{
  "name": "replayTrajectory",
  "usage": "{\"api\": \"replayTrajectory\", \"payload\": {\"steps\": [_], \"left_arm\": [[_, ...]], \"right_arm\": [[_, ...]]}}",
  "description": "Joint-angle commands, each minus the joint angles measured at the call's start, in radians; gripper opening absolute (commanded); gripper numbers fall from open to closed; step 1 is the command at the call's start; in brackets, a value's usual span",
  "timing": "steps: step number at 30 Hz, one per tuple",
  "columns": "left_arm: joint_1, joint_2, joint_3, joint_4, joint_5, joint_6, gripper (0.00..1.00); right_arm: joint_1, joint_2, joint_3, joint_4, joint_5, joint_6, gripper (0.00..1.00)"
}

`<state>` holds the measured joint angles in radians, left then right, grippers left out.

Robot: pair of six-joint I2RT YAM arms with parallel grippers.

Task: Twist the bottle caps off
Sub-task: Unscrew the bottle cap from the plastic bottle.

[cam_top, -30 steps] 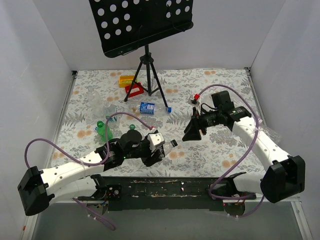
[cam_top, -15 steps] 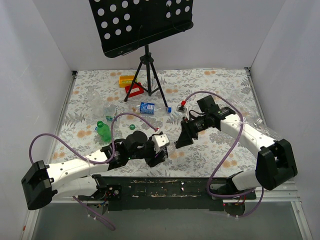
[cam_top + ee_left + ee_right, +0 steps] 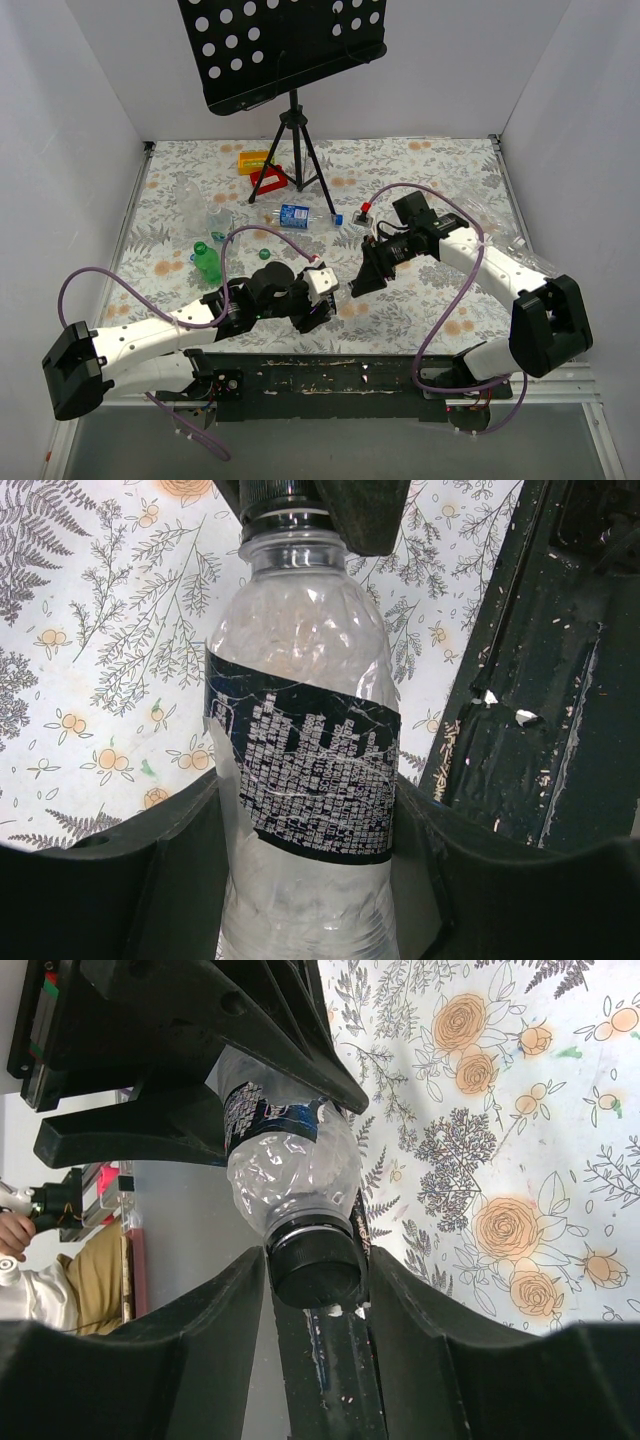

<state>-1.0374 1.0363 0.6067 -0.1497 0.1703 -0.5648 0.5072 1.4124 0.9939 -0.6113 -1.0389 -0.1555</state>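
Observation:
My left gripper is shut on the body of a clear crumpled bottle with a black label and holds it above the table's near edge. In the top view the left gripper points the bottle neck right, toward the right gripper. In the right wrist view my right gripper has its two fingers part open around the bottle's black screw cap, which sits on the neck. The cap also shows at the top of the left wrist view.
A green bottle, clear bottles and a blue-white labelled bottle lie at the left and middle. A loose green cap lies nearby. A black tripod stand and red and yellow blocks stand at the back.
The right gripper has moved left and down to the bottle neck and narrowed round the cap. The left arm has shifted slightly right with the bottle in it.

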Motion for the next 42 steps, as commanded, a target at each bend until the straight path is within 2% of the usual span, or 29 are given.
{"api": "replayTrajectory", "payload": {"steps": [1, 10, 16, 19, 21, 23, 25, 27, 28, 30, 33, 35, 40, 42], "left_arm": [[-0.006, -0.030, 0.007, 0.010, -0.011, 0.011, 0.07], [-0.006, -0.038, 0.005, 0.001, -0.005, 0.008, 0.07], [-0.006, -0.051, 0.004, 0.001, -0.029, 0.011, 0.07], [-0.006, -0.058, 0.004, 0.002, -0.031, 0.008, 0.07], [-0.006, -0.061, 0.004, 0.004, -0.028, 0.006, 0.07], [-0.006, -0.064, 0.004, 0.006, -0.025, 0.002, 0.07], [-0.006, -0.071, 0.002, 0.012, -0.015, -0.010, 0.07], [-0.003, -0.087, -0.004, 0.024, 0.020, -0.036, 0.07], [0.000, -0.093, -0.005, 0.028, 0.046, -0.053, 0.08], [0.029, -0.107, -0.004, 0.035, 0.124, -0.104, 0.08], [0.130, -0.114, -0.004, 0.062, 0.343, -0.187, 0.07], [0.215, -0.104, -0.008, 0.096, 0.516, -0.248, 0.08], [0.312, -0.021, 0.007, 0.191, 0.829, -0.372, 0.07], [0.333, 0.019, 0.013, 0.235, 0.923, -0.421, 0.07]], "right_arm": [[0.005, -0.038, 0.048, -0.013, -0.023, -0.018, 0.54], [-0.019, -0.043, 0.072, -0.004, -0.046, -0.012, 0.54], [-0.019, -0.049, 0.057, -0.008, -0.049, -0.018, 0.44], [-0.019, -0.043, 0.064, -0.037, -0.075, -0.050, 0.42], [-0.019, -0.041, 0.068, -0.048, -0.093, -0.067, 0.36], [-0.019, -0.040, 0.075, -0.068, -0.113, -0.104, 0.20], [-0.018, -0.040, 0.089, -0.100, -0.127, -0.156, 0.10], [-0.018, -0.036, 0.106, -0.143, -0.142, -0.229, 0.06], [-0.018, -0.036, 0.118, -0.194, -0.153, -0.296, 0.03], [-0.009, -0.033, 0.159, -0.310, -0.139, -0.538, 0.01], [0.020, -0.047, 0.203, -0.413, -0.104, -0.764, 0.01], [0.037, -0.093, 0.193, -0.391, -0.083, -0.867, 0.01], [0.070, -0.265, 0.051, -0.105, 0.060, -0.930, 0.01], [0.070, -0.254, 0.060, -0.119, 0.103, -0.963, 0.01]]}}
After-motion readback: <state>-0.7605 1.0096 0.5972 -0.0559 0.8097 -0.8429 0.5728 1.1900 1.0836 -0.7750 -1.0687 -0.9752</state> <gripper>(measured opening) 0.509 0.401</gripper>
